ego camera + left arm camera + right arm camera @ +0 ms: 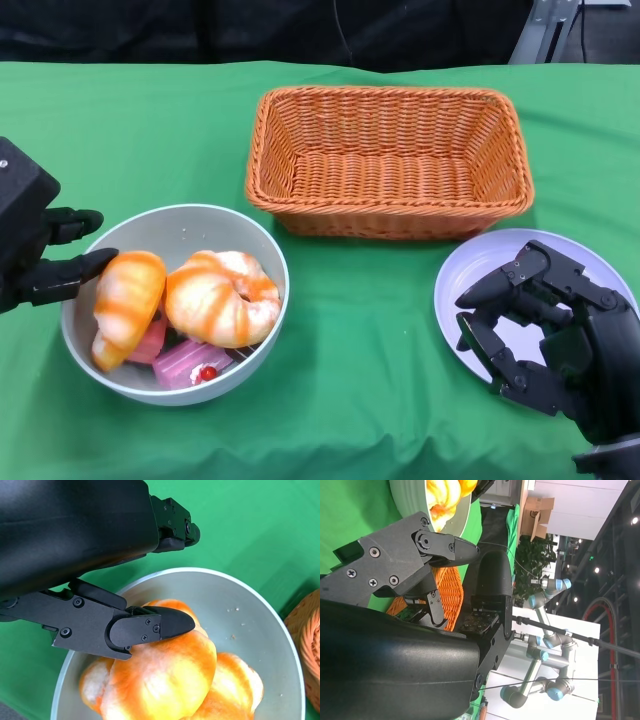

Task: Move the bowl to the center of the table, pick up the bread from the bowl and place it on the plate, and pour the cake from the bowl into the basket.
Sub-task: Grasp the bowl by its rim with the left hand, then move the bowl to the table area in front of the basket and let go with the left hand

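I see my left hand (40,255) open at the rim of the bowl (180,228), fingers touching one croissant (125,300). My right hand (555,330) hovers released over the plate (470,265), beside the basket (388,160).

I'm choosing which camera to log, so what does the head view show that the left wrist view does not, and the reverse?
Only the head view shows the plate, the right hand over it, the whole empty basket and the pink cake under the croissants. Only the left wrist view shows, up close, crumbs on the bowl's inner wall and a fingertip at the croissant. Both show the bowl, the croissants and the left hand.
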Robot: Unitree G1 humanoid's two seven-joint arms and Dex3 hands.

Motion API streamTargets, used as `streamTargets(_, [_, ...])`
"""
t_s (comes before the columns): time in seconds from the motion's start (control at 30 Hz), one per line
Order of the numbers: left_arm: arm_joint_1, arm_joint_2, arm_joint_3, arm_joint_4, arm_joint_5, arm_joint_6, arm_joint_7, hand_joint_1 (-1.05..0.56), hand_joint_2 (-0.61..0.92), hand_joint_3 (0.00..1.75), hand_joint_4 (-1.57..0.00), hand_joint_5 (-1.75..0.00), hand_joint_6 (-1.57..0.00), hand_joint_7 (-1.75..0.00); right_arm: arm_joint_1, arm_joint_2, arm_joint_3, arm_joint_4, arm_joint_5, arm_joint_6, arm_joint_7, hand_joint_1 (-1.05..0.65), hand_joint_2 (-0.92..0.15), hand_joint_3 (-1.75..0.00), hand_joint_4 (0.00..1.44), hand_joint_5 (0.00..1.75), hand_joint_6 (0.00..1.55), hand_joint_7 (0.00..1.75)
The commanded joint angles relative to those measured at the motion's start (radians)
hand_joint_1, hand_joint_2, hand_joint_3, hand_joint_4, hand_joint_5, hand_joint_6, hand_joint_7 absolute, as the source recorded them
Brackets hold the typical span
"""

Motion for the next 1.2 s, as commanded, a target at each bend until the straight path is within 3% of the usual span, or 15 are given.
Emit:
streamTargets(0.03, [-0.015, 0.007, 0.006, 0.026, -0.004, -0.02, 0.005, -0.55, 0.92, 0.49, -0.09, -0.02, -0.08, -0.01, 0.005, -0.009, -0.002, -0.009, 0.014, 0.001, 0.001, -0.22, -0.61, -0.74, 0.71, 1.55, 0.66, 1.23])
streamTargets(0.93, [-0.024, -0.008, 0.003, 0.024, -0.047, 0.041, -0.117, -0.51, 0.92, 0.43, -0.11, -0.02, -0.06, -0.01, 0.007, -0.001, -0.002, -0.016, 0.011, -0.007, -0.011, -0.22, -0.62, -0.72, 0.7, 1.55, 0.66, 1.23])
streamTargets(1.2, [-0.015, -0.015, 0.003, 0.008, -0.06, 0.055, -0.135, -0.51, 0.92, 0.43, -0.12, -0.02, -0.06, 0.0, 0.009, -0.001, -0.001, -0.021, 0.009, -0.001, -0.014, -0.23, -0.66, -0.64, 0.7, 1.55, 0.66, 1.22])
